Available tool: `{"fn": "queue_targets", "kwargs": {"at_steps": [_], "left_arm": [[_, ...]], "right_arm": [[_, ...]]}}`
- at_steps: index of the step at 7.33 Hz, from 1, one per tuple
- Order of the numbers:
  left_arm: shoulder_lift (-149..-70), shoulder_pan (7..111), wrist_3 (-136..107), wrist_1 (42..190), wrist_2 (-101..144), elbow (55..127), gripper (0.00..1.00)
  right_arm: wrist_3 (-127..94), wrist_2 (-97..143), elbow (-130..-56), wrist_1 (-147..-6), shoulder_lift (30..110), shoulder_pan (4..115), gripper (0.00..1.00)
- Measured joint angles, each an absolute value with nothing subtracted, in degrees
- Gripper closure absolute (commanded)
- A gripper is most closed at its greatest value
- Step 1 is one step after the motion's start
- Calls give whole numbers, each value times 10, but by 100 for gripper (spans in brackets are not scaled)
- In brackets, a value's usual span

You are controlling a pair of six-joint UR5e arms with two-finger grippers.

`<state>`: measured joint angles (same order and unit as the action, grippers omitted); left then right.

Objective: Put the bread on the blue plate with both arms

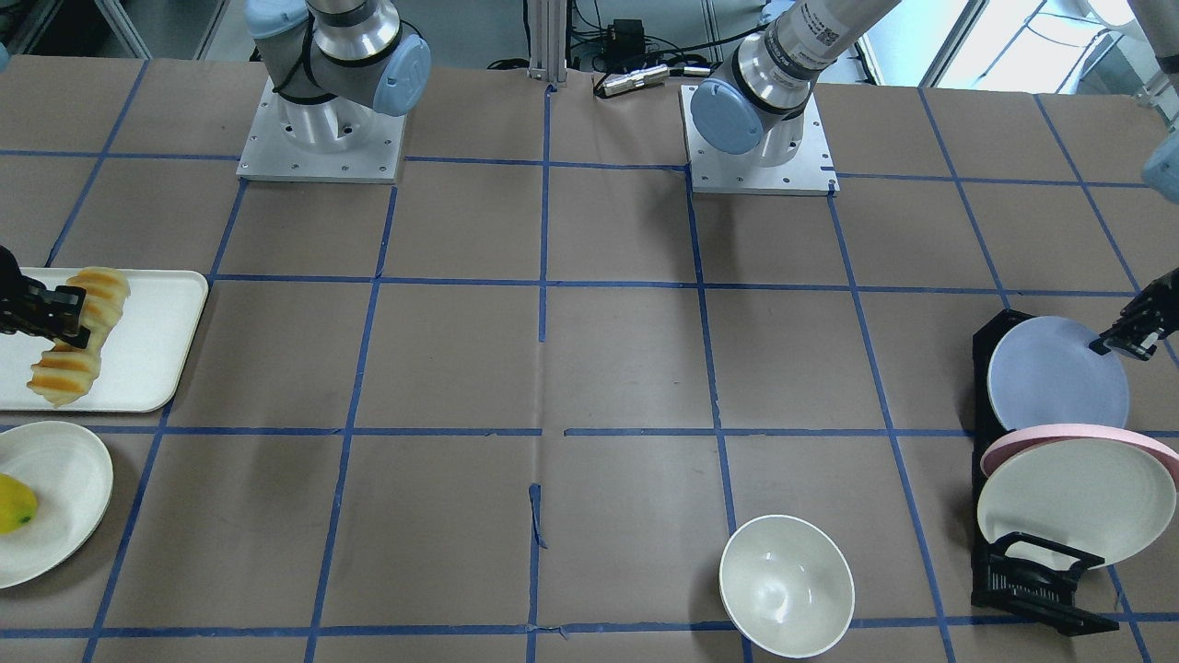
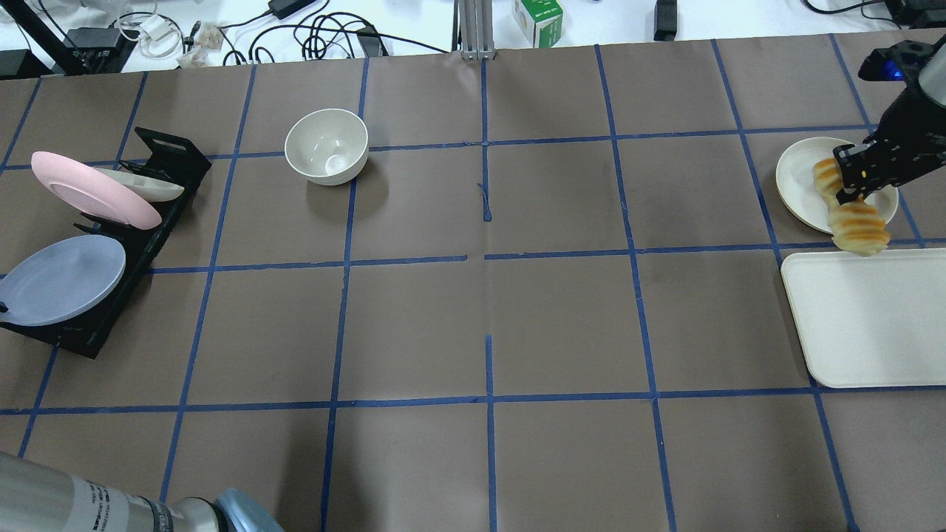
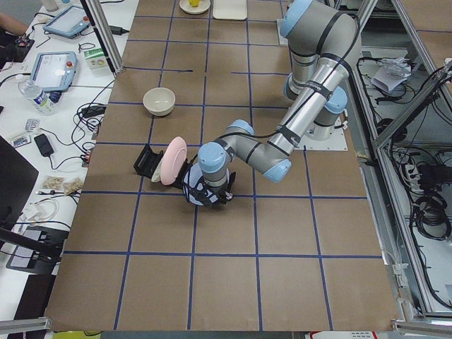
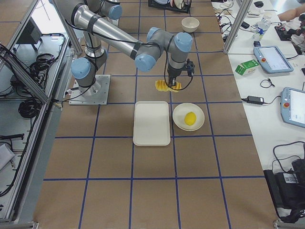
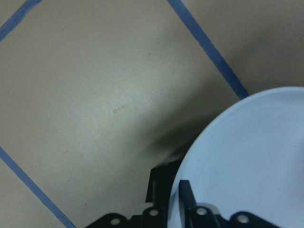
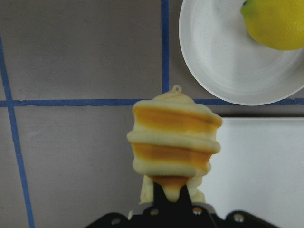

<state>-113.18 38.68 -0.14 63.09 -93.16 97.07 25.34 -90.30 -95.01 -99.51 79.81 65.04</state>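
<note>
The bread [image 1: 81, 336], a ridged orange and pale yellow loaf, hangs in my right gripper [image 1: 55, 318], which is shut on its middle. It is held above the table near the white tray's edge, as the overhead view [image 2: 857, 218] and the right wrist view [image 6: 173, 142] also show. The blue plate [image 1: 1055, 373] leans in the black rack [image 1: 990, 341]. My left gripper [image 1: 1119, 343] is shut on the plate's rim. In the left wrist view one finger [image 5: 186, 194] lies on the plate's face [image 5: 247, 161] and the other is behind it.
A cream plate and a pink plate stand in the same rack. A deep white bowl [image 1: 786, 585] stands on the table. A white tray [image 1: 157, 341] lies under the bread, and beside it a white plate [image 1: 64, 497] holds a yellow fruit [image 1: 14, 504].
</note>
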Motion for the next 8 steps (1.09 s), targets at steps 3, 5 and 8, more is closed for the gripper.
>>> {"fn": "queue_targets", "kwargs": {"at_steps": [3,5,8], "left_arm": [[-1089,395,3,712,-932,951,100],[-1049,408,-2,823,-932,927,100],[-981,487,-18,931,-919,922,100]], "right_arm": [[237,-903,-937,-981,800,672,100],[227,-900,-933,-977,802,686,100],[208,-895,-927,-966,808,696,100]]}}
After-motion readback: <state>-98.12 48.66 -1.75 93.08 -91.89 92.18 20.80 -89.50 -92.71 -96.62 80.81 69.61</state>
